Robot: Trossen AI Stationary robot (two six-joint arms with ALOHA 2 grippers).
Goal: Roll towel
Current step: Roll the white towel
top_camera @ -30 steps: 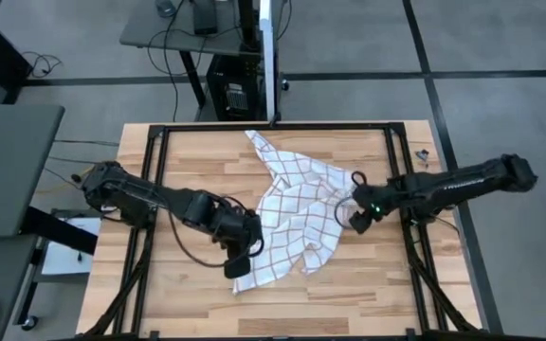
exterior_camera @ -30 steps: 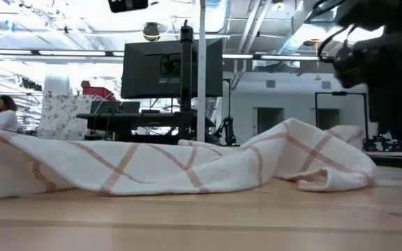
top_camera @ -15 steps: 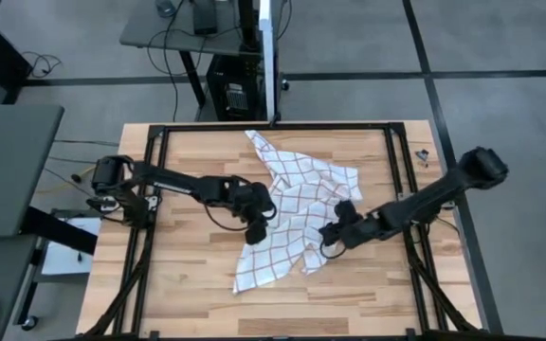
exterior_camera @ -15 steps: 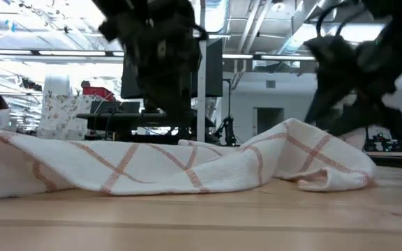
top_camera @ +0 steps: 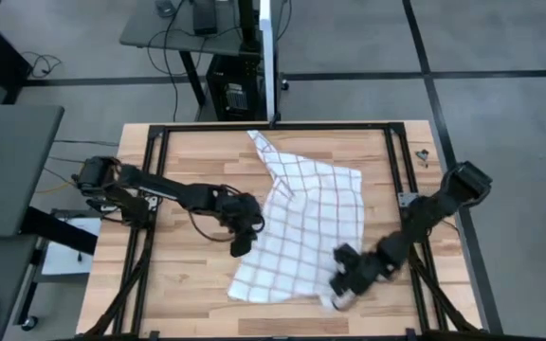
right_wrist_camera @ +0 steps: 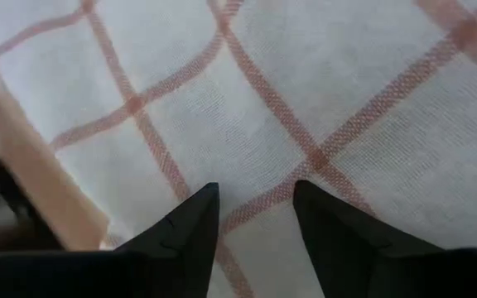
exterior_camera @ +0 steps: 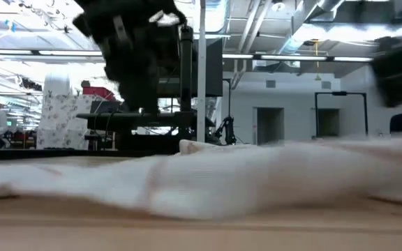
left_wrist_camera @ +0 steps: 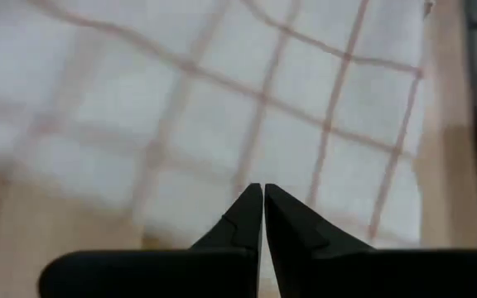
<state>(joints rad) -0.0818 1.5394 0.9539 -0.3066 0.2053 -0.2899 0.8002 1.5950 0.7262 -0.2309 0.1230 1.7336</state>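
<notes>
One towel (top_camera: 301,223), white woven cloth with a thin red check, lies spread mostly flat mid-table on the pale wood-plank table (top_camera: 188,284). No readable writing anywhere. Left gripper (top_camera: 242,244) is pinched together at the towel's left edge. Right gripper (top_camera: 341,287) sits at the near right corner, fingers (right_wrist_camera: 185,228) apart over the cloth.

The towel (top_camera: 303,225) now lies spread flatter; right pincer (top_camera: 341,290) moved to its near corner.
</notes>
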